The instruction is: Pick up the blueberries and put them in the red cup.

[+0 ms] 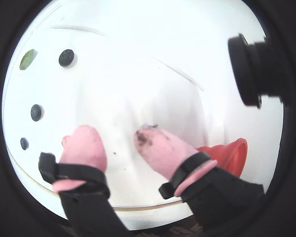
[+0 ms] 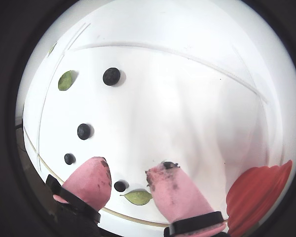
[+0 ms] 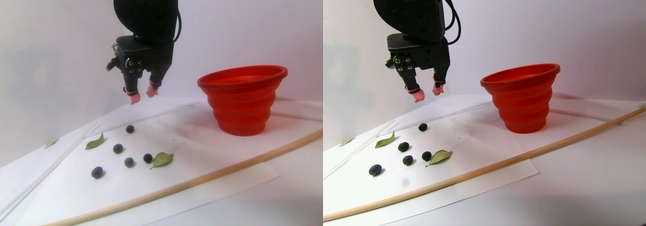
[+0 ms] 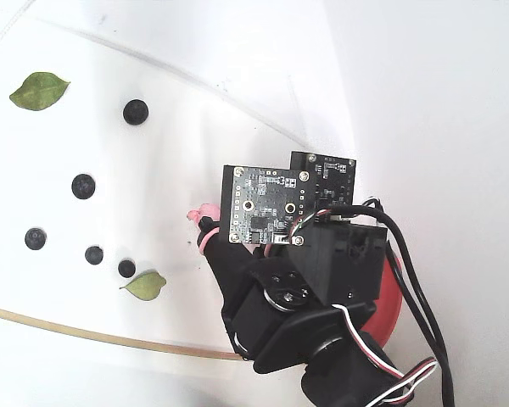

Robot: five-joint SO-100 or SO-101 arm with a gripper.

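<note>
Navy, almost black blueberries lie loose on the white paper sheet covering the desk, left of centre in the stereo pair view, five of them scattered among flat green leaves. High above their far edge hangs the gripper, its pink-tipped fingers parted by a moderate gap and holding nothing. To do the pick well, I judge the arm should come straight down over one berry that sits clear of a leaf, such as the far one, with the fingers straddling it and closing gently, since a round berry will likely roll or squash. The berry beside the near leaf looks the awkward one. Right of all this stands the red cup, upright, well apart from the berries. Its inside cannot be seen in any view, so whether it holds anything I cannot tell.
</note>
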